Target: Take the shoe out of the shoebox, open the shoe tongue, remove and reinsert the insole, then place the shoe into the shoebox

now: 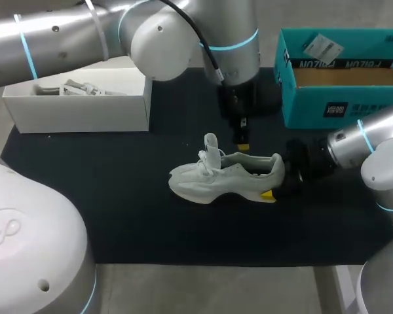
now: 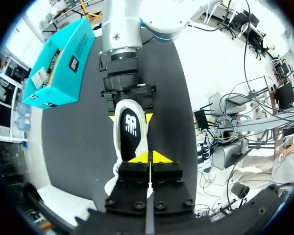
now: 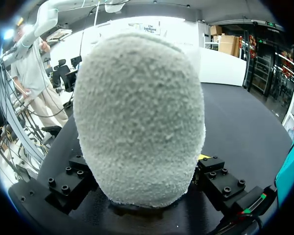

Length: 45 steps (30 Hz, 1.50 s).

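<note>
Though apart from the shoe (image 1: 226, 175), white box (image 1: 78, 114) and teal shoebox (image 1: 327, 110) nearby.

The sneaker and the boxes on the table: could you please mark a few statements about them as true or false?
1. The sneaker stands on the black mat, outside the teal shoebox. True.
2. The right claw grips the sneaker's toe. False: it grips the heel.
3. The teal shoebox is closed. False: it is open, with no lid on it.
4. The left claw hangs above the sneaker's opening. True.
</note>
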Available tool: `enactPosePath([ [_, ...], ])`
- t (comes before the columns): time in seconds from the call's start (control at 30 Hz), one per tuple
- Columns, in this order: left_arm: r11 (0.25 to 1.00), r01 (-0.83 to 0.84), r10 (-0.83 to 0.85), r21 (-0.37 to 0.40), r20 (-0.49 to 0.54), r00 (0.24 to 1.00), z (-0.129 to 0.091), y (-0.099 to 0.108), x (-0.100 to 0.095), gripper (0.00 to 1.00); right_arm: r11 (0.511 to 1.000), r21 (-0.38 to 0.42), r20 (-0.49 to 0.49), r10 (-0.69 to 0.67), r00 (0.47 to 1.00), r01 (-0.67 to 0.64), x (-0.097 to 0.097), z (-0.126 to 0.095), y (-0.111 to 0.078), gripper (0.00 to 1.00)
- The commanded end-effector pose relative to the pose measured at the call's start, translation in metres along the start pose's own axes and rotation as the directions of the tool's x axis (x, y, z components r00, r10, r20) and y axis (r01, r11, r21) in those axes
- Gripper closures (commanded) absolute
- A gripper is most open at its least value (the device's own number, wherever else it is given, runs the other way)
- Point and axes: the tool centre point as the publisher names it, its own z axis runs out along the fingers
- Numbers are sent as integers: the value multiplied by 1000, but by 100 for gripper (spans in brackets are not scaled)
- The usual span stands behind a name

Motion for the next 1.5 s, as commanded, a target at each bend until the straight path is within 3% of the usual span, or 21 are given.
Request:
enactPosePath([
  [0.03,1000,9,-8,5,-23,1000,20,-3,-12,100,1000,2,2,0,1000,0,-1,5,-6,100],
  [0.3,1000,19,-19,8,-31,999,25,-5,-13,100,1000,2,2,0,1000,0,-1,5,-6,100],
  [0.47,999,0,0,49,-10,1000,32,-10,-18,100,1000,2,2,0,1000,0,-1,5,-6,100],
  [0.6,997,-36,34,75,27,999,49,-16,-24,100,1000,2,2,0,1000,0,-1,5,-6,100],
  [0.9,998,-56,54,39,33,998,91,-16,-33,100,1000,2,2,0,1000,0,-1,5,-6,100],
  [1.5,995,-95,95,2,59,994,136,-19,-40,100,1000,2,2,0,1000,0,-1,5,-6,100],
])
